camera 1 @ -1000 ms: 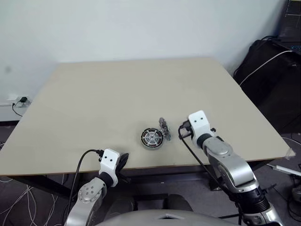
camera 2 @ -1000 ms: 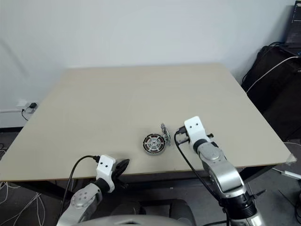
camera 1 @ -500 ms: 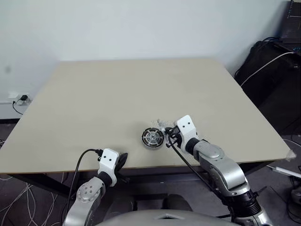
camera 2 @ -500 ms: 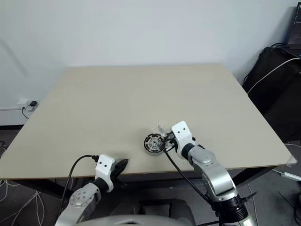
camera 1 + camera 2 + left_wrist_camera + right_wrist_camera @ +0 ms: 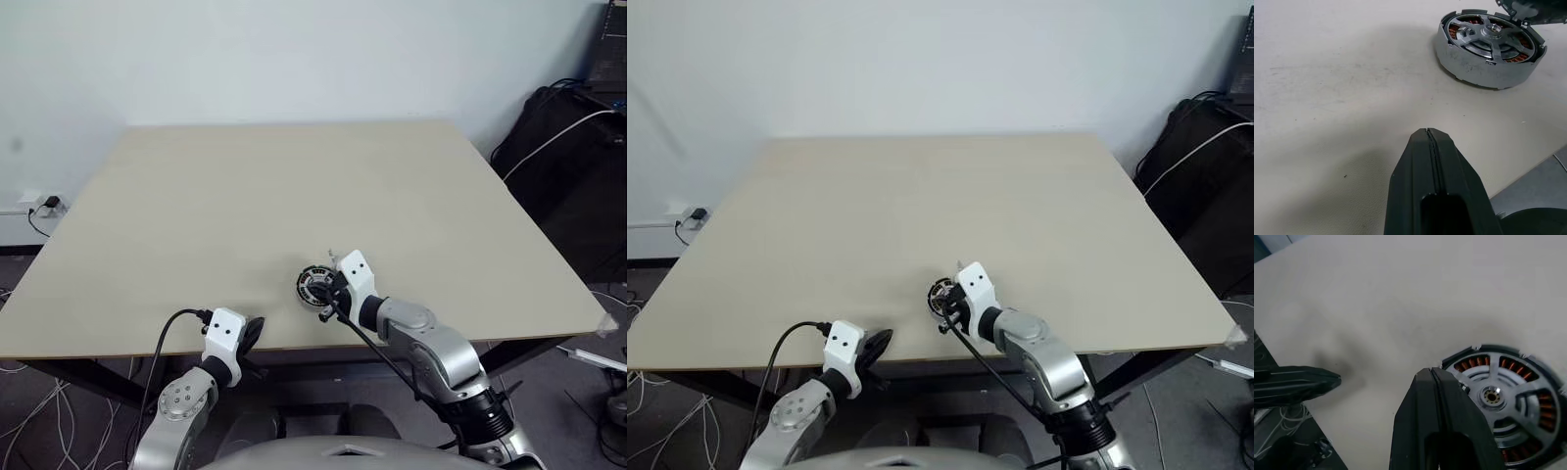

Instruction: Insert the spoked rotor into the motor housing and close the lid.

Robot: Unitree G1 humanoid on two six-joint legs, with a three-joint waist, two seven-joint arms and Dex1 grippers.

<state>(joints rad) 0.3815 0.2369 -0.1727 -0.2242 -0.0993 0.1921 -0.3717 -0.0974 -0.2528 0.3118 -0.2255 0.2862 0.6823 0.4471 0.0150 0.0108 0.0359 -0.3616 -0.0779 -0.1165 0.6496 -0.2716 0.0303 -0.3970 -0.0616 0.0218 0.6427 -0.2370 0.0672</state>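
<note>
**Fig. Housing near the table's front edge, both grippers clenched.**

**Edges and room.** The housing [image 5: 1484, 63] sits on the table [image 5: 196, 215] close to the near edge, about midway along it. The tabletop behind it and to both sides is mostly bare and wide. My left gripper [image 5: 1427, 134] rests at the near edge, to the left of the housing and apart from it. Its fingers are pressed together on nothing. My right gripper [image 5: 1432, 374] hangs over the housing's near rim, also clenched and empty.

**Change.** A second ago my right gripper stood to the right of the housing, with a silver part upright between them. It has since swung left onto the housing, and now hides most of that part. My left gripper has kept its place.

**View by view.** The eye views hide much of the housing behind my right wrist. The right wrist view looks down into it. There the rotor [image 5: 1492, 395] lies seated, with copper windings showing through the gaps between its spokes. The left wrist view adds a grey part [image 5: 1528, 9] at the housing's far rim. I cannot tell what it is.
</note>
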